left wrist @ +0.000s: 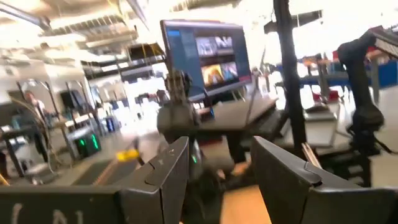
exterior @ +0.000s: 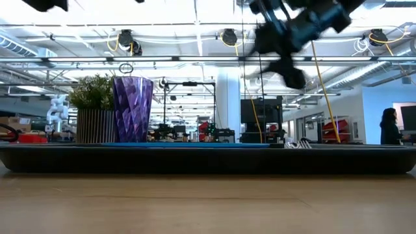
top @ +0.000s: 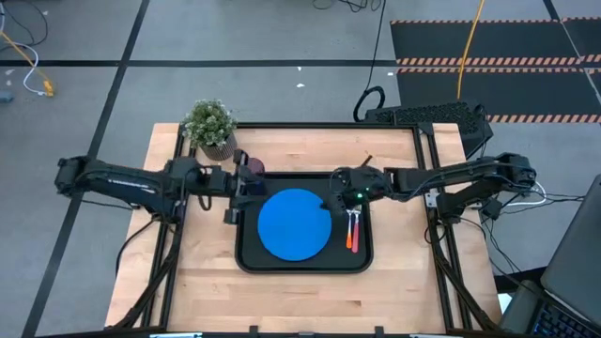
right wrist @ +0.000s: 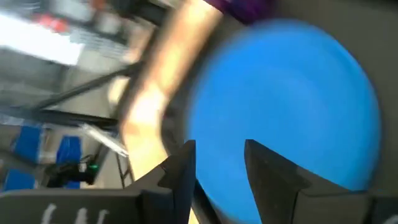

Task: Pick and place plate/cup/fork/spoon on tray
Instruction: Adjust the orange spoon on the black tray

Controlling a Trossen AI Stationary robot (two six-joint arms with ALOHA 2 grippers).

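Observation:
The blue plate lies flat in the middle of the black tray. To the plate's right, on the tray floor, the fork and the orange-handled spoon lie side by side. The purple cup stands upright at the tray's far left corner. My left gripper hovers just near of the cup, open, with nothing between its fingers. My right gripper hangs above the plate's far right rim, open and holding nothing.
A potted green plant stands at the table's far left, just beyond the cup. Bare wood lies near of the tray and on both sides of it. A black metal frame runs around the table top.

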